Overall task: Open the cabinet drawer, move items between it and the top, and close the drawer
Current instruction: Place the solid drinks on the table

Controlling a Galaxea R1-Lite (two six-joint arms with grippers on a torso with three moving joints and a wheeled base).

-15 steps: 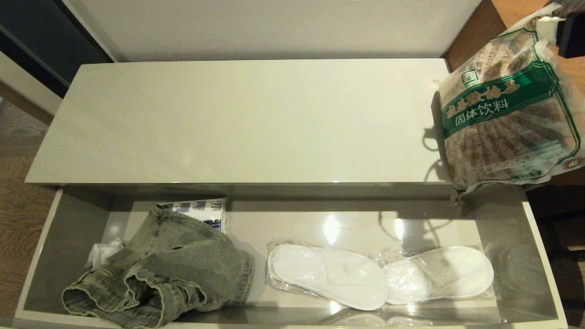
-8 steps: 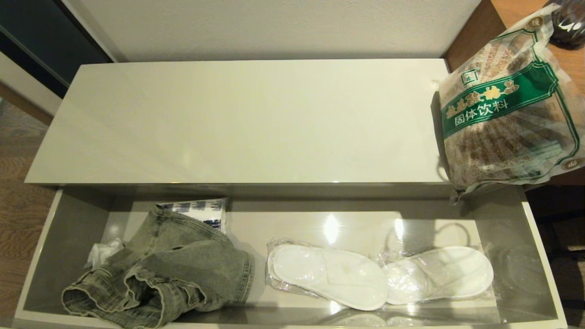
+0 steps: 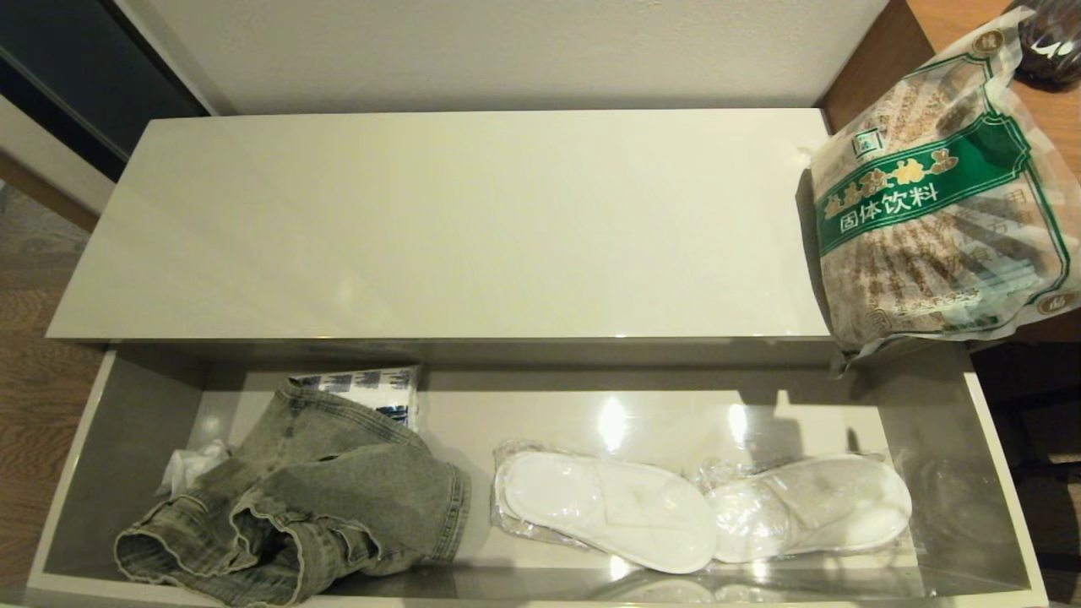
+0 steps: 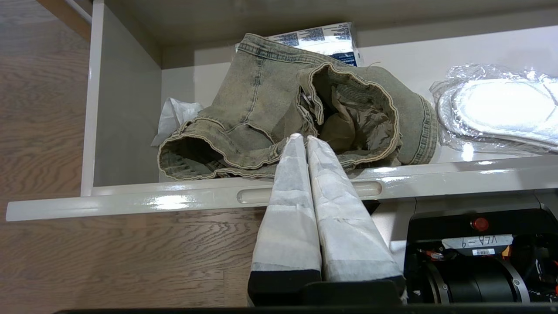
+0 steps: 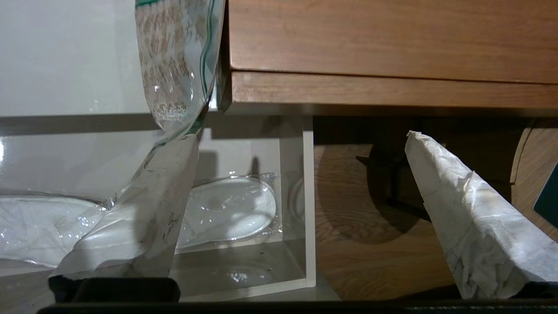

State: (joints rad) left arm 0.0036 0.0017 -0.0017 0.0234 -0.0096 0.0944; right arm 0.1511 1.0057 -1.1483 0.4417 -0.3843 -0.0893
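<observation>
The cabinet drawer (image 3: 996, 523) is pulled fully out below the top (image 3: 439, 228), its grey walls and glossy floor exposed. A faded grey-green denim garment (image 3: 312, 507) is bunched at the drawer's left end, with plastic-wrapped white slippers (image 3: 701, 507) to its right. The clear bag of brown granules (image 3: 929, 194), banded in green, is propped at the top's right end against a wooden desk (image 5: 383, 39). The left tool (image 4: 301, 138) is pressed closed, empty, before the drawer's face. The right tool (image 5: 301, 137) is spread wide near the bag's lower edge. Wood flooring (image 4: 43, 109) is seen alongside.

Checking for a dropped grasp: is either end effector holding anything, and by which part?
Nothing is held. The left end effector is shut empty before the denim garment; the right end effector is open.
</observation>
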